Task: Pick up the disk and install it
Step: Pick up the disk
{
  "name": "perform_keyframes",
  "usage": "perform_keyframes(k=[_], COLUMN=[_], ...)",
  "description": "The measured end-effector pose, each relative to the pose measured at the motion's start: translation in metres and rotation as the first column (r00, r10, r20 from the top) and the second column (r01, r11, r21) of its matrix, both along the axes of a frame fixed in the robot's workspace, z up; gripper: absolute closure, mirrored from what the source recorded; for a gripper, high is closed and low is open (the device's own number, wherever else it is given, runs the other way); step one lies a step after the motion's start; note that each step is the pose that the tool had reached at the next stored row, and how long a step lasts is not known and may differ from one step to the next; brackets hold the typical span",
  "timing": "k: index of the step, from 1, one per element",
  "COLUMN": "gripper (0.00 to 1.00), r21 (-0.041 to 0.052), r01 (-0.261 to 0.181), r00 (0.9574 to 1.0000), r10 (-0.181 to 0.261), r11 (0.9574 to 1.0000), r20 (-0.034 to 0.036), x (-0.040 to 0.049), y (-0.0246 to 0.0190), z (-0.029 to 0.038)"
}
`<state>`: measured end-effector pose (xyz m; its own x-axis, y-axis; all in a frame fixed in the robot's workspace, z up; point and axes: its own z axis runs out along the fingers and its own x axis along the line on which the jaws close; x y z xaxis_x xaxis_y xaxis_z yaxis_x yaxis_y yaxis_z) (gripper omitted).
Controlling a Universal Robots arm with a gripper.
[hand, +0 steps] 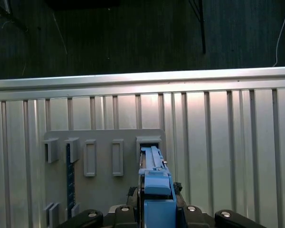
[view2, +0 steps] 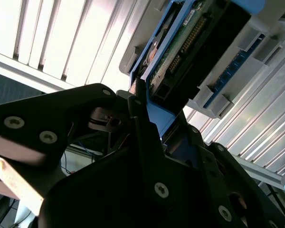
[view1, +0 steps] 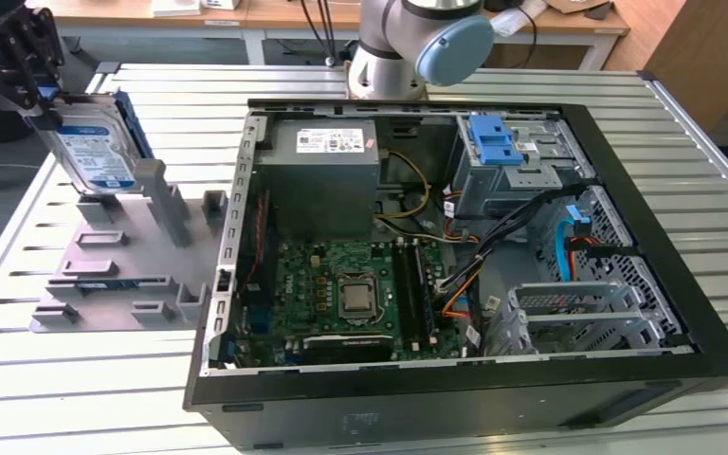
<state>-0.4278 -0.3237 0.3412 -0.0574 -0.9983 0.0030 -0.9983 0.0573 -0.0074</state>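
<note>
The disk [view1: 96, 156], a silver drive with a blue-and-white label in a blue carrier, stands on edge at the exterior view's far left. Its lower end sits at the tall posts of the grey fixture [view1: 111, 275]. My black gripper [view1: 45, 112] is shut on the disk's upper end. In the second wrist view the fingers [view2: 137, 118] pinch the blue carrier, and the disk's circuit-board side [view2: 190, 42] runs away from them. The first wrist view looks down the disk's blue edge [hand: 154, 190] toward a slot of the fixture [hand: 104, 190].
The open computer case [view1: 465, 379] fills the middle of the slatted metal table. Inside are the power supply [view1: 326, 152], a drive cage with a blue latch [view1: 491, 142], a metal cage [view1: 579, 313] and loose cables. The arm's base [view1: 402, 47] stands behind the case.
</note>
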Motion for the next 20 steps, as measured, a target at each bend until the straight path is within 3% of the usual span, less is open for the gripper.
perform_keyframes(k=[8, 20], gripper=[0.64, 0.64], r21=[0.0, 0.0], r01=[0.0, 0.0], r00=[1.0, 1.0], r10=[0.0, 0.0], r11=[1.0, 1.0], r20=[0.0001, 0.0], x=[0.0, 0.0], y=[0.0, 0.0], z=[0.0002, 0.0095])
